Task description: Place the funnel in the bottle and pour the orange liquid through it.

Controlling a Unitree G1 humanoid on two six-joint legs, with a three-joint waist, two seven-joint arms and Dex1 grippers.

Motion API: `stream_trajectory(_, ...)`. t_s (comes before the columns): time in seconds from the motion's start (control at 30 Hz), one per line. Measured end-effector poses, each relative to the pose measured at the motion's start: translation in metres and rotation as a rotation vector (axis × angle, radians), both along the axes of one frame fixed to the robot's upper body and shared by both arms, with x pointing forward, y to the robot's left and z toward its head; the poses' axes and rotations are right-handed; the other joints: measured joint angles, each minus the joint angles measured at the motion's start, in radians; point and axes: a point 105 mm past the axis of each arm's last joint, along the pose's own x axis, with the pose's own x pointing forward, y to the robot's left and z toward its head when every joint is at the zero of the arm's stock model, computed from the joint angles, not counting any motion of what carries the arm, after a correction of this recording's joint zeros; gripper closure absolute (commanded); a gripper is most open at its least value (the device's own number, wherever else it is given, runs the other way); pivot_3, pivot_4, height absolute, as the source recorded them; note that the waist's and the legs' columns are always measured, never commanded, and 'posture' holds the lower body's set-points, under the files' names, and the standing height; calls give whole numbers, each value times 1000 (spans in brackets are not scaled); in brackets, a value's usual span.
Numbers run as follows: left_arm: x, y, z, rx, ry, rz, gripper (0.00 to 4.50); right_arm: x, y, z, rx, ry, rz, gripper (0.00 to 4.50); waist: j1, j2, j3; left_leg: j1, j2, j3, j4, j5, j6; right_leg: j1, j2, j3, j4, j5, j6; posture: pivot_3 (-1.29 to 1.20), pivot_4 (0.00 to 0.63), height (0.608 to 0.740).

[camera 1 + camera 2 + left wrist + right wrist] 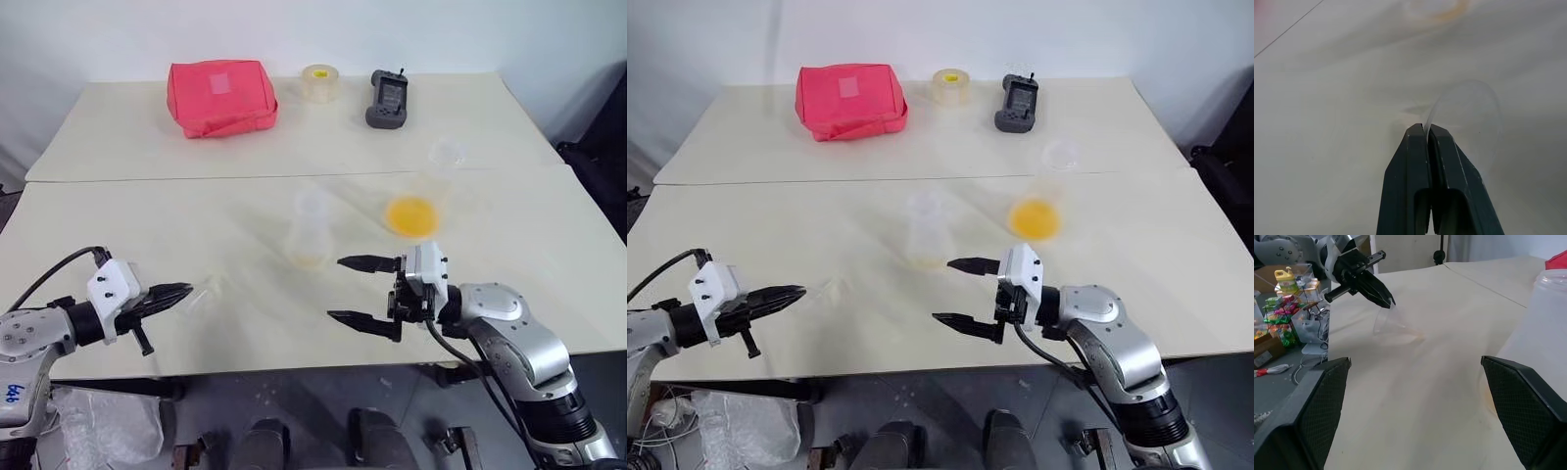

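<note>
The funnel (1390, 322), a small cone of thin clear plastic, sits at about seven o'clock on the bench (196, 225), near its front edge. The left claw (186, 290) is pinched tight on the funnel's rim. Its long axis runs roughly level along the bench, wide mouth toward the claw; I cannot tell whether it rests on the surface. At five o'clock the right claw (358, 291) hangs with its black fingers spread wide, holding nothing. Just beyond it, near the centre, stands the bottle (312, 231), clear and flask-shaped, upright. At about two o'clock is the orange liquid (411, 215), a translucent round pool in a clear cup. Farther back lie a red soft pouch (221, 96), a tape roll (320, 83) and a dark handheld device (387, 98).
</note>
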Motion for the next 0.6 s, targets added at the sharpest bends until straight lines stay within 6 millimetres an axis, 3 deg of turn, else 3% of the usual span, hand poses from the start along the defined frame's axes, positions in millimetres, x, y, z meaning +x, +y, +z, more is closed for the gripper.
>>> stream_trajectory(0.27,17,-20,57,-179,-13,-39,4482,4,-5,26,83,-29,-12,0,-2,0,0,0,0,0,0,0,0,0,1,0,1,0,1,0,150,740)
stream_trajectory(0.47,30,-48,114,-350,-5,-122,4482,10,-14,40,110,-73,-49,0,-2,0,0,0,-3,-1,0,0,1,0,3,-1,4,2,3,0,150,740)
stream_trajectory(0.6,52,-57,137,-466,71,-78,4482,16,-19,45,123,-82,-76,0,-2,0,0,0,-9,-1,1,1,2,-1,3,-1,9,2,4,0,150,740)
